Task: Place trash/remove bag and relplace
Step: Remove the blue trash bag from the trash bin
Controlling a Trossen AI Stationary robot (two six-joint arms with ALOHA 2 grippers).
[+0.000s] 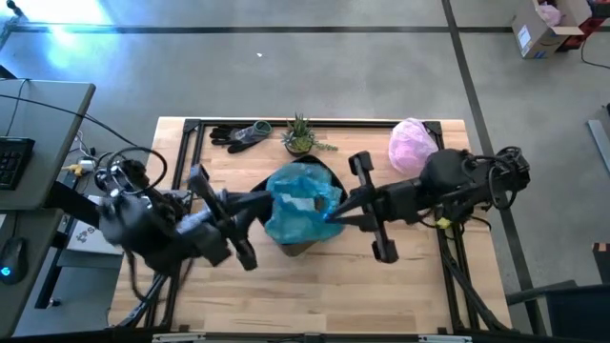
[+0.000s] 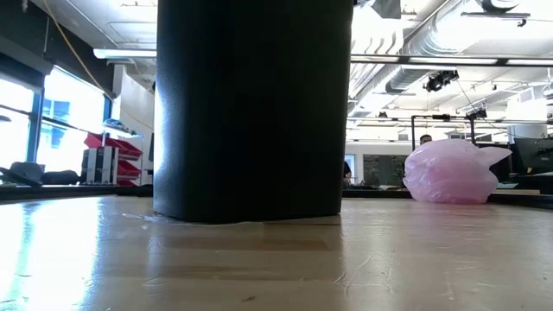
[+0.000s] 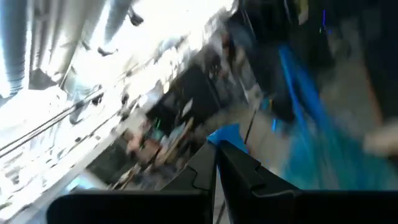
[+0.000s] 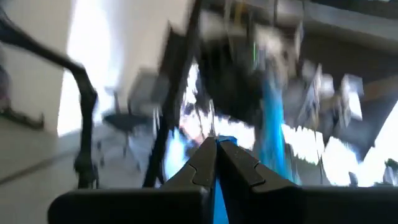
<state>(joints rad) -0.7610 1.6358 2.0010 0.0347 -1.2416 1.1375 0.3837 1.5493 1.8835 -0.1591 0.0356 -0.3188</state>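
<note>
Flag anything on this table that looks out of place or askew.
The teal bin liner sits bunched and lopsided over the black bin, pinched from both sides by the left end effector and right end effector. Nothing looks spilled or damaged.

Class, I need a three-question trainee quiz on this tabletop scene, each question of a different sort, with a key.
1. True or false: both grippers, left gripper and right gripper, are shut on the teal bag.
2. Which lies nearest the pink bag? A) potted plant B) dark gloves C) keyboard
3. Fill in: the teal bag sits in a ___ bin.

Key: 1 true; 2 A; 3 black.
</note>
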